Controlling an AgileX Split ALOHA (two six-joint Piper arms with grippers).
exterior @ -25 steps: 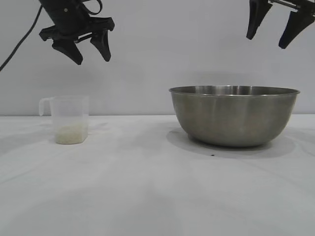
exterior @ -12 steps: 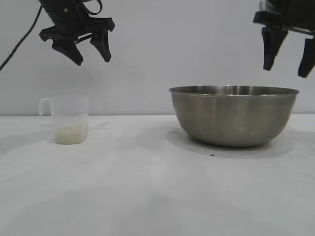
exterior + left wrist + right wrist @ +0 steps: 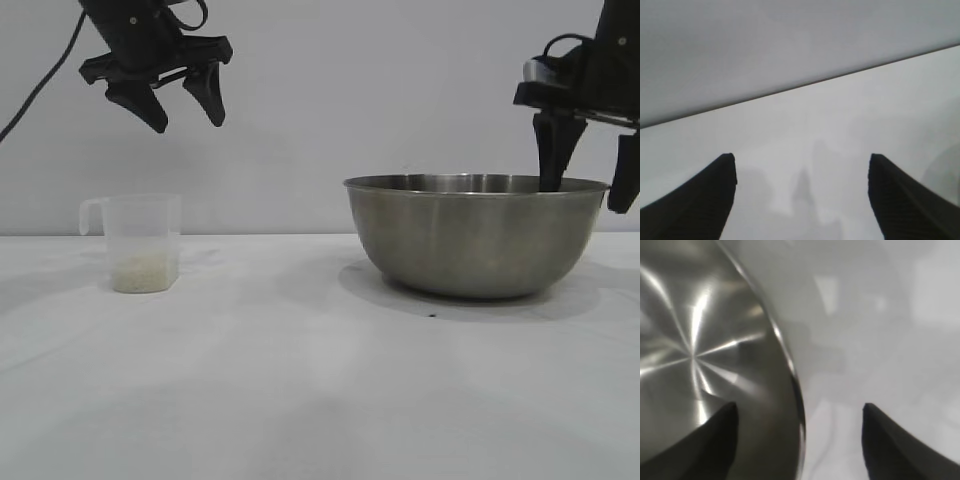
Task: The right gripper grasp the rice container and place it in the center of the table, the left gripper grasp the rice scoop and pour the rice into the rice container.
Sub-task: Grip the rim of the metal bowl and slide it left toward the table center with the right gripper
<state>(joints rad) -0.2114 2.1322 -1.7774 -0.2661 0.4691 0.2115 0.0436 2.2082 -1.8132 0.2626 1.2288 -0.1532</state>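
While open, right pincer point(image 3: 585, 195) straddles rice container point(image 3: 470, 245) rim.

Right tool point(image 3: 588, 170) pts down, fingers apart; left tool point(image 3: 185, 100) raised, fingers apart, angled down.

Black left claw point(image 3: 180, 108) with pointed fingers, trailing cable.

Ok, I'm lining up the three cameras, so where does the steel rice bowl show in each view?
Exterior view: the rice container stands on the table at right, the right gripper straddling its right rim.
Left wrist view: not in it, only bare table between the left gripper's fingers.
Right wrist view: the bowl's inside and rim fill the picture's left side.
Shared landmark: the bowl's thin rim between the right gripper's fingers.
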